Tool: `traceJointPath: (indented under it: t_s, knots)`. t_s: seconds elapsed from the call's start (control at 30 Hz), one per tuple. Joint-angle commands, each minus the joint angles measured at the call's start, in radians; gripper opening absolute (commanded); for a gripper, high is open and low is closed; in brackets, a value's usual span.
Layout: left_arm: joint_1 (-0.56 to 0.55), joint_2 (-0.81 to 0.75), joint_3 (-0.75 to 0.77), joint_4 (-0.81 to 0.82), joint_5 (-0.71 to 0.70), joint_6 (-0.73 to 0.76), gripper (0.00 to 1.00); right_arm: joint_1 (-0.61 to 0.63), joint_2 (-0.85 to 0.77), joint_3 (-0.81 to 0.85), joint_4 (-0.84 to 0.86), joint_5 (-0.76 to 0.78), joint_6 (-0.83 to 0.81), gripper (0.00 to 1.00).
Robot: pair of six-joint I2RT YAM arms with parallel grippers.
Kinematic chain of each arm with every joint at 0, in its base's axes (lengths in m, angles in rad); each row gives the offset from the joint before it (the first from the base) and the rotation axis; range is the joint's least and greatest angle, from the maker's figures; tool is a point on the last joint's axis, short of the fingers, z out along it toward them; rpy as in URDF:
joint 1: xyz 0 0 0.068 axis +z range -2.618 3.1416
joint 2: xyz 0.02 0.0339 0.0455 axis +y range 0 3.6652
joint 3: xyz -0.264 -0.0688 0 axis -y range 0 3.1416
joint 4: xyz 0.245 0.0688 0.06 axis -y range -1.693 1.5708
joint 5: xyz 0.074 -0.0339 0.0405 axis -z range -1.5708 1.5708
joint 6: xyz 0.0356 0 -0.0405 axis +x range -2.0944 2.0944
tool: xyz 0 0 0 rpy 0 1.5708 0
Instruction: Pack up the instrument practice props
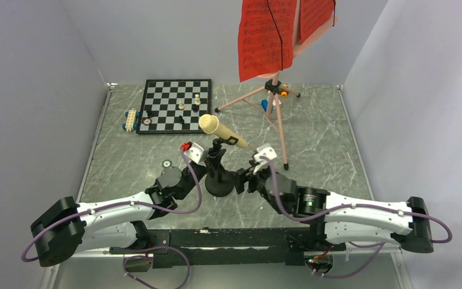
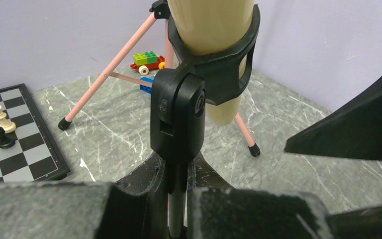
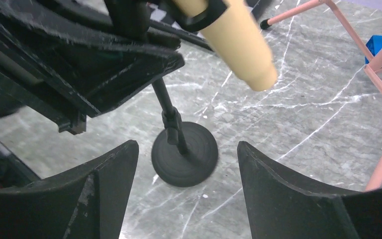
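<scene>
Starting at far left, meets a chessboard (image 1: 163, 96) with a few pieces on it and bricks (image 1: 131, 119) just beside its left edge. Pinches the thin pole of the mic stand (image 1: 219, 180) with the left gripper (image 2: 178, 211), fingers pressed onto it from both sides. Shows that stand upright near the middle of the table (image 1: 325, 156), round black base flat on the marble, cream mic (image 1: 216, 127) tilted on top, head toward the chessboard. Holds the right gripper (image 3: 186, 149) just right of the base, fingers spread wide, gripping nothing, base visible between them in the wrist view. Finds the pink music stand (image 1: 281, 129) farther back and right, tripod feet on the table, red sheets (image 1: 266, 39) on its desk, a brick car (image 2: 148, 60) between its legs.
</scene>
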Motion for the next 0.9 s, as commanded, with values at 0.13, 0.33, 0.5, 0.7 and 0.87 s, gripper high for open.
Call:
traceJointPath:
  t_s: [0.13,0.33,0.5,0.7,0.87]
  knots:
    - [-0.037,0.1,-0.054,-0.181,0.01,-0.072,0.0,-0.041,-0.188,-0.034,-0.111,-0.013,0.132,0.78]
    - [-0.055,0.184,0.031,-0.297,-0.002,-0.065,0.0,-0.05,-0.193,-0.024,-0.194,0.034,0.172,0.78]
    - [-0.08,0.199,0.052,-0.348,-0.043,-0.038,0.0,-0.049,-0.193,-0.033,-0.217,0.06,0.185,0.78]
    - [-0.081,0.201,0.043,-0.411,-0.062,-0.072,0.0,-0.05,-0.162,-0.027,-0.234,0.057,0.184,0.77]
    - [-0.081,0.162,-0.034,-0.416,-0.067,-0.126,0.0,-0.049,-0.143,-0.04,-0.229,0.043,0.19,0.77]
